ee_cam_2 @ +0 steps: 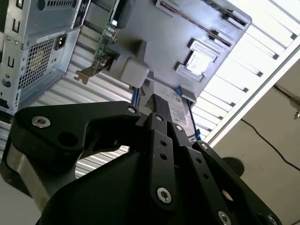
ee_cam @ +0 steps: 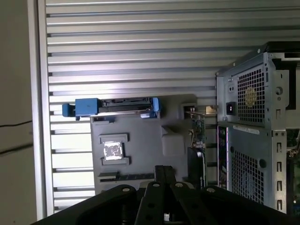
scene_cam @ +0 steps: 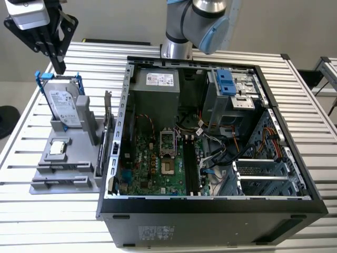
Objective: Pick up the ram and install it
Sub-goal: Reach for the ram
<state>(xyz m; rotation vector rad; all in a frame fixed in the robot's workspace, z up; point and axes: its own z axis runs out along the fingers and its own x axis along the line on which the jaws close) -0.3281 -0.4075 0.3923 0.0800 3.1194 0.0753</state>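
Your grey holder tray (scene_cam: 79,158) sits on the slatted table (scene_cam: 47,221) at the exterior view's left, just beside the open computer case (scene_cam: 210,213). Three things stand out in the tray:

- The silver hard drive (scene_cam: 64,103) stands on edge in its blue-handled bracket at the far end.
- The square processor chip (scene_cam: 57,148) lies flat in a pocket near the middle.
- An expansion card (ee_cam: 199,133) stands upright along the edge nearest the case.

The case lies on its side with the panel off. Inside it you can see the green motherboard (scene_cam: 152,166), the grey power supply (scene_cam: 155,89), a tangle of cables (scene_cam: 216,142) and a drive cage with a blue latch (scene_cam: 226,81).

The ram (ee_cam: 133,176) is in the tray. In the first wrist view it shows as a thin, dark, long strip lying along a narrow slot, on the side of the processor chip away from the hard drive. You see little more of it than that dark edge, so its face cannot be made out.

The gripper (scene_cam: 59,67) hangs over the tray's far end with its fingers pointing down. The tips are close above the hard drive's bracket and not touching it. The fingers look drawn together with nothing between them, so the gripper is empty and well apart from the ram. The arm (scene_cam: 202,21) shows behind the case, its blue-capped joint at the top of the exterior view.
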